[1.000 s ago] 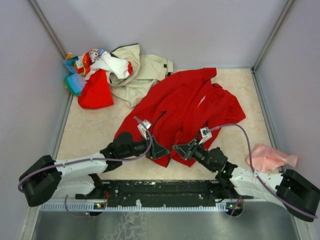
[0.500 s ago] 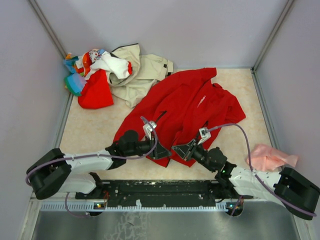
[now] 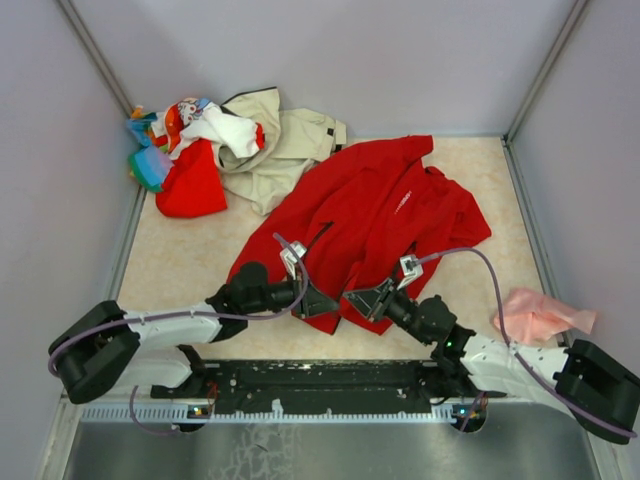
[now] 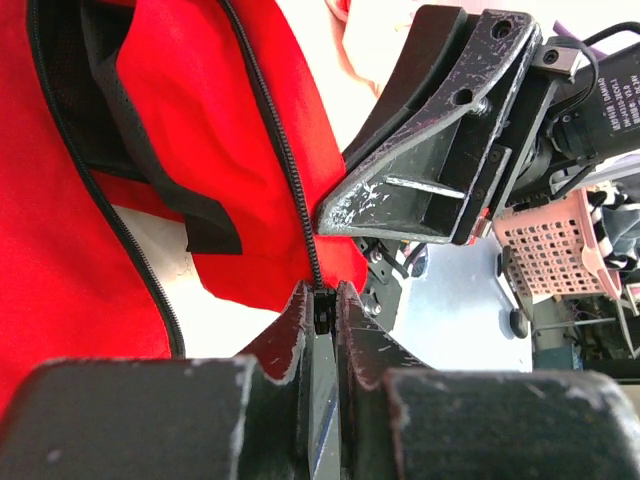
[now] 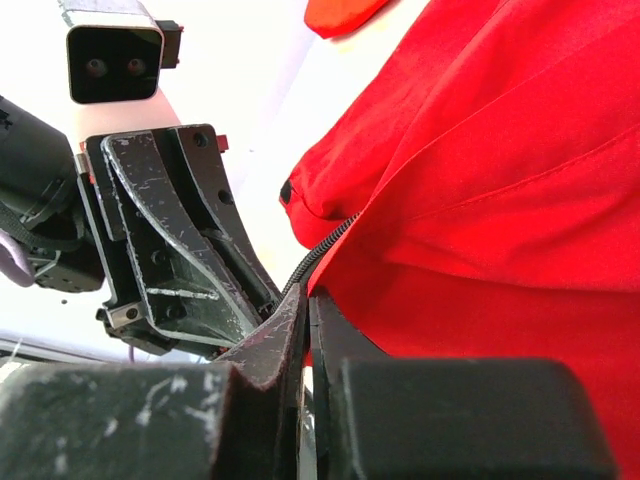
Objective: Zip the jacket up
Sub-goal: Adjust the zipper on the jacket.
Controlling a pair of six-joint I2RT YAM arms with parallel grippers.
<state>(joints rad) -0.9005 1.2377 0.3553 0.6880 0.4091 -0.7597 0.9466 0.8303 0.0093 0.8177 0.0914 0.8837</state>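
1. Across the middle and right of the table (image 3: 180,265), the red jacket (image 3: 385,205) lies spread with its front open. Its hem points toward the arm bases, and I have both grippers working at that hem.
2. Left gripper (image 4: 321,303): the jaws are drawn together and clamped on the bottom end of one black zipper track (image 4: 268,125). Gripping at the very end keeps that end stiff and locatable.
3. Right gripper (image 5: 306,310): the jaws are fully together, at the red cloth beside the track that the left gripper holds. I read this as a pinch on the same front edge. The contact itself is hidden behind the fingers.
4. The two grippers sit tip to tip, nearly touching. I judge this spacing is meant to let both grippers work on the same front edge.
5. I cannot identify the slider in any view. Confirm its location before pulling.
6. The front is unzipped along its visible length, so the task is at the joining stage.
7. The beige jacket (image 3: 290,140), the mixed clothes (image 3: 185,150) and the pink cloth (image 3: 540,315) lie well apart and are not involved.
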